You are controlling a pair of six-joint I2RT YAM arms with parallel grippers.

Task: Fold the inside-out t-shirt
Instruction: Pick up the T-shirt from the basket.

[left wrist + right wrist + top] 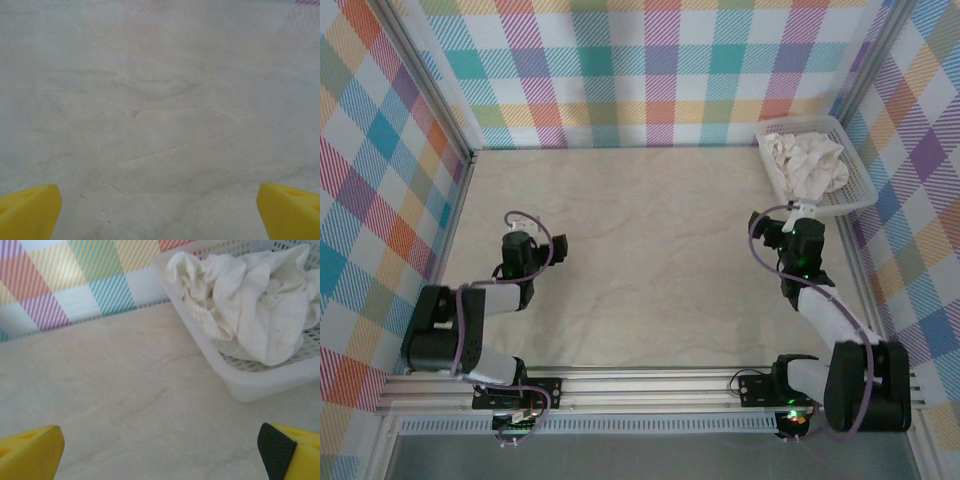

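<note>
We find t-shirt (808, 165) crumpled in basket (865, 197) at 2 o'clock, folding unstarted. Left gripper (157, 202), right gripper (160, 442): jaws wide, empty. Next, in our judgement: right gripper lifts t-shirt out.

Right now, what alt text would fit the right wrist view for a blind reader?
A crumpled white t-shirt sits bunched in a white mesh basket at upper right on a pale table. The right end effector is open and empty, its yellow fingertips at the bottom corners.

Our left gripper (518, 238) sits at centre left, jaws spread wide; our right gripper (803, 214), at centre right, gapes equally.
</note>
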